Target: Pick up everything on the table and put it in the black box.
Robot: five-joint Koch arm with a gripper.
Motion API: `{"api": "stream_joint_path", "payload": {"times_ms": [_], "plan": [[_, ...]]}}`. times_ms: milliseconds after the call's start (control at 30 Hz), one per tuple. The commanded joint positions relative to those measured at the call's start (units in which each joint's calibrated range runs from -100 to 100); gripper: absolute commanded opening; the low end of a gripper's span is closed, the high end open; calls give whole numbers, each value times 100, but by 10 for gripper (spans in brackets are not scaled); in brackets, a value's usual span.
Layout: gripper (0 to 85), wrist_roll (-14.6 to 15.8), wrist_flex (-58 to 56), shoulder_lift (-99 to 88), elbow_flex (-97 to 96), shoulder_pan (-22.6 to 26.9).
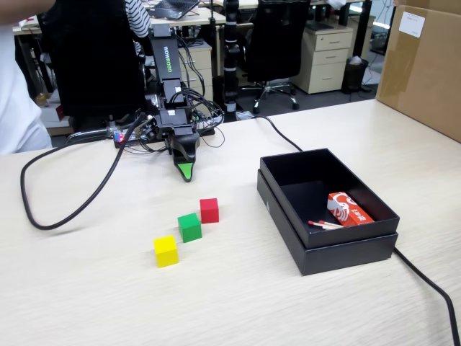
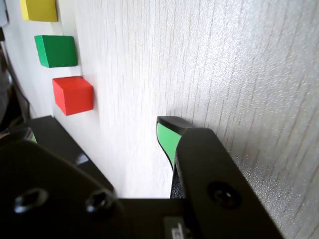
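I see my arm folded low, gripper (image 1: 186, 173) tipped down behind the red cube (image 1: 209, 210), fingers' spread unclear.

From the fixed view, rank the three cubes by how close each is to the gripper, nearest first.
Measured from the gripper:
1. Red cube, just ahead of the fingers, slightly right.
2. Green cube, next in the row, toward the camera.
3. Yellow cube, at the row's near-left end.
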Motion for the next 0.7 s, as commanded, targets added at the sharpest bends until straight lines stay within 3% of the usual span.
{"api": "stream_joint_path", "payload": {"times_ms": [0,200,667], "plan": [[477,54,-475,21,106,24],[477,205,-1400,526,1294,15],[476,615,-4424,4187,5882,98]]}}
